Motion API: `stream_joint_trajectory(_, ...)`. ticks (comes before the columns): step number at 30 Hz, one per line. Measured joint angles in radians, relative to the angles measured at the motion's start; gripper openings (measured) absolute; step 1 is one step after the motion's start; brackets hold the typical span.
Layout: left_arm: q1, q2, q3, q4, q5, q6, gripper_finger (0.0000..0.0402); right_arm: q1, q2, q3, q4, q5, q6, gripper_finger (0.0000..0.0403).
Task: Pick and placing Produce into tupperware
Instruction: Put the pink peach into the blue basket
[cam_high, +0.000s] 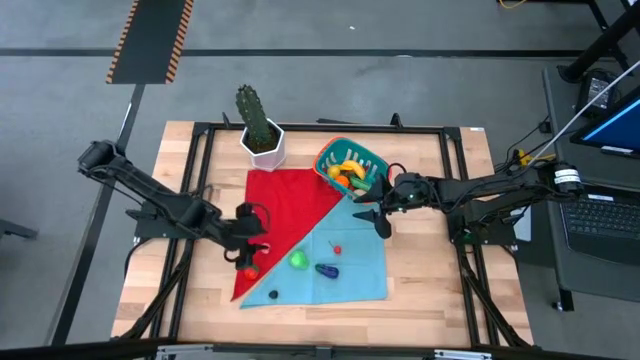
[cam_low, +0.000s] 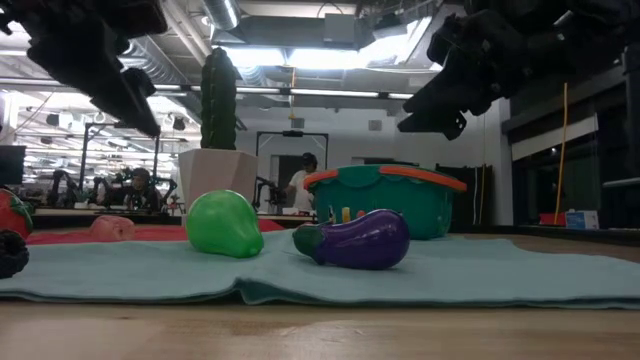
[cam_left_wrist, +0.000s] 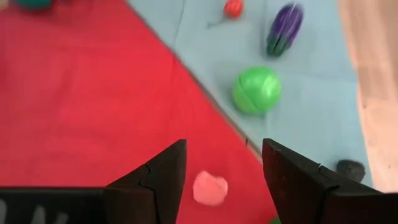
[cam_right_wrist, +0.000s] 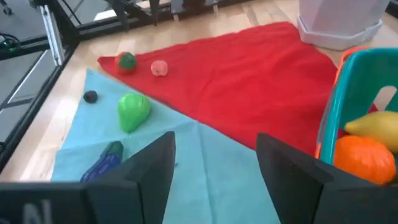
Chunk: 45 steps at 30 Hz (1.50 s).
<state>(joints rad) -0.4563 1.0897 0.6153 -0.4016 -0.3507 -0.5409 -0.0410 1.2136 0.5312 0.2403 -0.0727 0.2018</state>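
Note:
The teal tupperware (cam_high: 350, 165) with an orange rim stands at the far edge of a red and light-blue cloth (cam_high: 330, 285), holding yellow and orange produce (cam_right_wrist: 365, 155). On the cloth lie a green pear (cam_high: 299, 260), a purple eggplant (cam_high: 327, 269), a small red cherry (cam_high: 337, 249), a dark berry (cam_high: 272, 295), a red strawberry (cam_high: 248, 270) and a pink piece (cam_left_wrist: 209, 188). My left gripper (cam_left_wrist: 224, 149) hovers open above the pink piece at the cloth's left edge. My right gripper (cam_right_wrist: 214, 140) hangs open beside the tub's near side.
A tall green cactus (cam_high: 252, 112) in a white pot (cam_high: 264, 148) stands at the far left of the cloth, next to the tub. Black frame rails (cam_high: 300, 128) run around the wooden table top (cam_high: 430, 300). Bare wood lies along the near edge.

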Motion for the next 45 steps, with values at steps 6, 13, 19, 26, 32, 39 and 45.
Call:
stream_joint_trajectory(6, -0.022, 0.13, 0.112, -0.133, 0.058, -0.102, 0.0197, 0.0, 0.0, 0.0, 0.002, 0.0, 0.003, 0.0225)
stream_joint_trajectory(13, -0.037, 0.196, 0.122, -0.14, 0.083, -0.105, 0.0197, 0.0, 0.004, 0.0, 0.003, 0.0, -0.004, 0.0225)
stream_joint_trajectory(19, -0.036, 0.222, 0.122, -0.159, 0.083, -0.083, 0.0197, 0.0, 0.009, 0.0, 0.001, 0.0, -0.011, 0.0225)
stream_joint_trajectory(26, -0.033, 0.231, 0.122, -0.171, 0.082, -0.031, 0.0197, 0.0, 0.046, 0.0, 0.014, 0.0, -0.015, 0.0225)
stream_joint_trajectory(32, -0.02, 0.235, 0.122, -0.167, 0.076, 0.002, 0.0197, -0.001, 0.12, 0.0, 0.066, 0.0, -0.021, 0.0225)
stream_joint_trajectory(39, 0.02, 0.235, 0.122, -0.167, 0.075, 0.013, 0.0196, -0.001, 0.156, 0.0, 0.117, 0.0, -0.05, 0.0225)
stream_joint_trajectory(45, 0.048, 0.235, 0.121, -0.163, 0.097, 0.053, 0.0196, -0.002, 0.155, 0.0, 0.161, 0.0, -0.06, 0.0225)
